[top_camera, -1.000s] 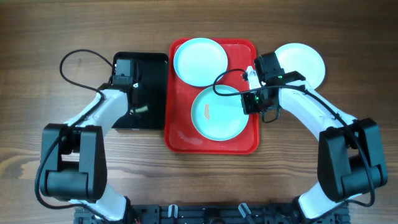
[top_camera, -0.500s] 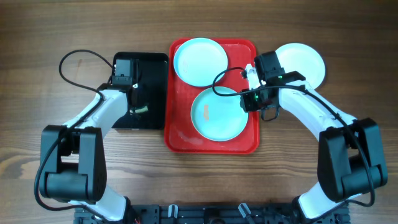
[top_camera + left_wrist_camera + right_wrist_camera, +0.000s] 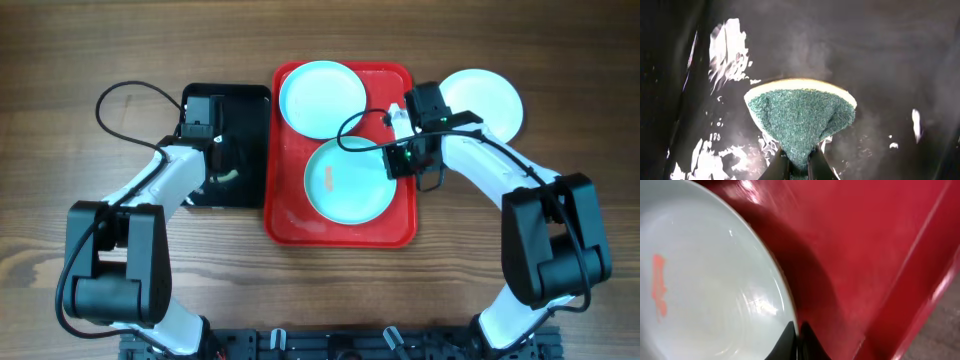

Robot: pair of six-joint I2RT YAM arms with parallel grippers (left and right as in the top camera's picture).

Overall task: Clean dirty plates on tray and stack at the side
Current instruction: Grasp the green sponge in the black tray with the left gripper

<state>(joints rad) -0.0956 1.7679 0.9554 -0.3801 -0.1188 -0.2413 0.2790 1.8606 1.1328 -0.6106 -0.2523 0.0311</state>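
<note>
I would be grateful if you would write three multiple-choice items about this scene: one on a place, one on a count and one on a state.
1. Where does the smeared plate lie?
A. on the red tray
B. on the black tray
C. on the bare wood

2. How many plates lie on the red tray?
A. one
B. two
C. three

3. The left gripper is
A. open and empty
B. shut on a green sponge
C. shut on a plate rim

Answers:
1 A: the plate sits inside the tray's raised rim.
2 B: the third plate rests on the table to the tray's right.
3 B: it pinches the sponge's lower tip.
</note>
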